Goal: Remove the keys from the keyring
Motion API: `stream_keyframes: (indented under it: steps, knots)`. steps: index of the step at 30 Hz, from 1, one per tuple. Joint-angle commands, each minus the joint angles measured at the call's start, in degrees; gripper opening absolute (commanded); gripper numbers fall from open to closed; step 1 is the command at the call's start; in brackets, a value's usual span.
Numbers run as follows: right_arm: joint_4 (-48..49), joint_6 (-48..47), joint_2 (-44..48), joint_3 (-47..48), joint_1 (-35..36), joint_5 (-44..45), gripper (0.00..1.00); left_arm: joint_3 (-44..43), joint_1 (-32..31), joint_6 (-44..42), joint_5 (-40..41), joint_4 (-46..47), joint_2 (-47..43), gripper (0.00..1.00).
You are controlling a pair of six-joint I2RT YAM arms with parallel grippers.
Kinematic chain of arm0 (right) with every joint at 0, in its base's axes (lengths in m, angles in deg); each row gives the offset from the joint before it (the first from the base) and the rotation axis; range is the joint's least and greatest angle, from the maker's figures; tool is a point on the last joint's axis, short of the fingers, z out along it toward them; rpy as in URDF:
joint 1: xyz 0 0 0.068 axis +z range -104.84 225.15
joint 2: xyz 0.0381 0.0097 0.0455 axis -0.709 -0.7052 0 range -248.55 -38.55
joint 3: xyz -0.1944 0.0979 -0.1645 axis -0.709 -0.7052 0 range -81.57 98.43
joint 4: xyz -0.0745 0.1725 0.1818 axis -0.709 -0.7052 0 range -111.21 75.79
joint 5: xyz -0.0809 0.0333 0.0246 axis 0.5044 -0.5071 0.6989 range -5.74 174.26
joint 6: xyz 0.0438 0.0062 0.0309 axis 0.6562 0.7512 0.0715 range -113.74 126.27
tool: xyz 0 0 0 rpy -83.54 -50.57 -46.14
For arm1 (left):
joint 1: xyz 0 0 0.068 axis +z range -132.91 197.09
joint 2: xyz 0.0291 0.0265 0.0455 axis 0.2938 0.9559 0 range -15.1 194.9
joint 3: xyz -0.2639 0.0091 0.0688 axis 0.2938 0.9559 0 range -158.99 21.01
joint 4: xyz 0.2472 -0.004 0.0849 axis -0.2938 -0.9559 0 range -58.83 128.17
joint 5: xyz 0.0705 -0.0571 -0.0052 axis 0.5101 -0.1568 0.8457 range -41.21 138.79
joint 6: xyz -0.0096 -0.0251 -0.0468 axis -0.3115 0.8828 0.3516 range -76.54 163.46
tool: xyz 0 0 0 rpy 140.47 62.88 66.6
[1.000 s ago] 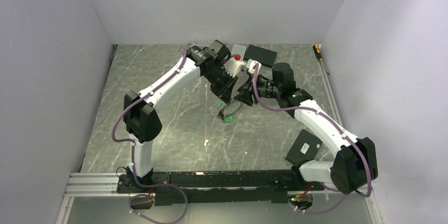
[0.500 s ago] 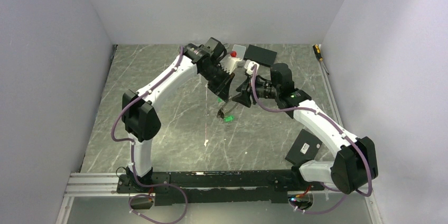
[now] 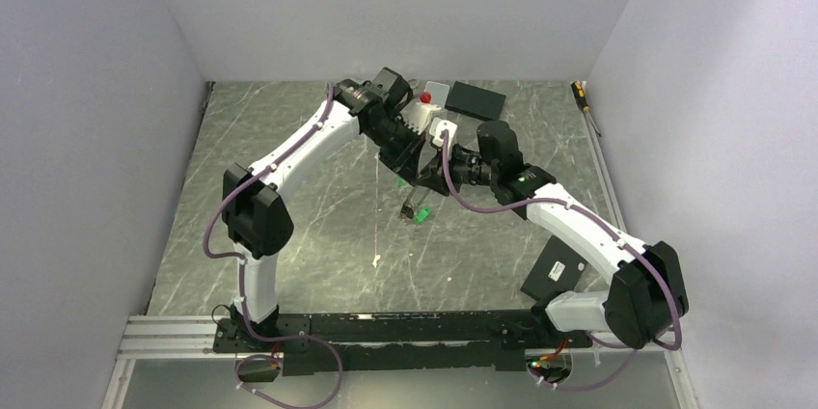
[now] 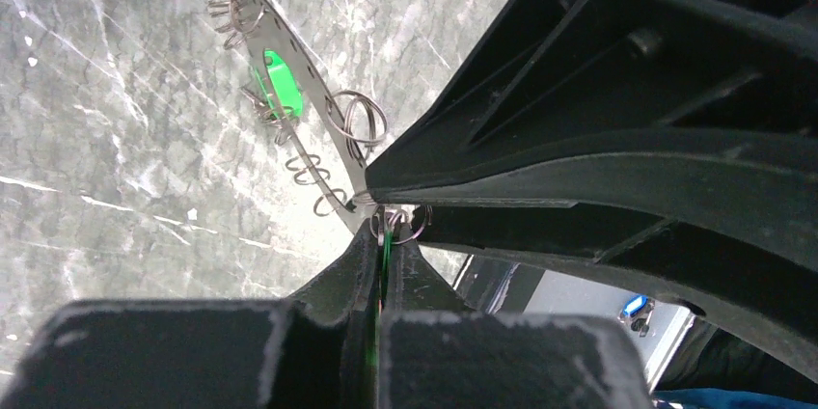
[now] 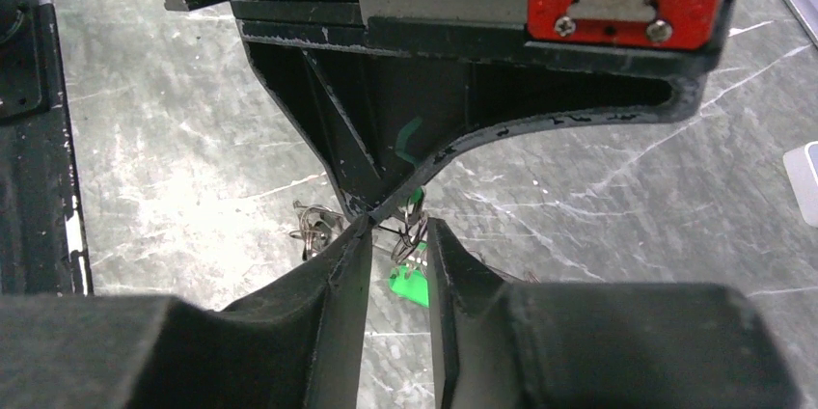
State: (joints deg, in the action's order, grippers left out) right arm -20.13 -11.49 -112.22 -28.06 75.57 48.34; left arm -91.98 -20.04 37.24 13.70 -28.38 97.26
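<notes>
The keyring (image 4: 289, 129), a thin grey metal strip with several small wire rings, hangs from my left gripper (image 4: 388, 235) above the table. The left gripper is shut on a green-headed key (image 4: 386, 247) with small rings at its tips. A second green key (image 4: 283, 86) hangs on the strip and also shows in the top view (image 3: 419, 217). My right gripper (image 5: 398, 235) is open, with rings (image 5: 412, 231) and a green key (image 5: 409, 286) in and just beyond its gap. In the top view both grippers (image 3: 417, 177) (image 3: 431, 183) meet tip to tip. The black-headed key is hidden.
A black box (image 3: 476, 98) and a white device lie at the back. A screwdriver (image 3: 582, 95) lies by the right wall. A black pad (image 3: 557, 267) lies near the right arm's base. A thin pale line (image 3: 374, 216) runs down the table.
My right gripper has moved slightly left, still at the left gripper's tips and around the hanging rings. The left gripper and keyring have shifted only slightly.
</notes>
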Motion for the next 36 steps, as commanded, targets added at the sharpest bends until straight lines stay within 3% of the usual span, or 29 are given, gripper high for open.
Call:
stream_keyframes:
  steps: [1,11,24,36]
  knots:
    - [2.49,-1.72,0.15,1.07,0.00,3.05,0.27,-2.17,0.31,1.12,-3.03,0.78,-1.40,0.00]
    - [2.45,-2.26,-0.06,0.80,-0.09,3.18,0.00,-1.39,1.73,1.46,-3.98,1.23,-2.36,0.00]
    - [3.10,-1.36,2.18,0.89,-0.10,3.43,0.00,1.54,4.70,3.31,-3.88,3.31,-1.09,0.00]
    - [2.68,-1.12,4.14,0.89,-0.92,3.88,0.00,2.69,5.81,4.00,1.33,3.92,0.42,0.00]
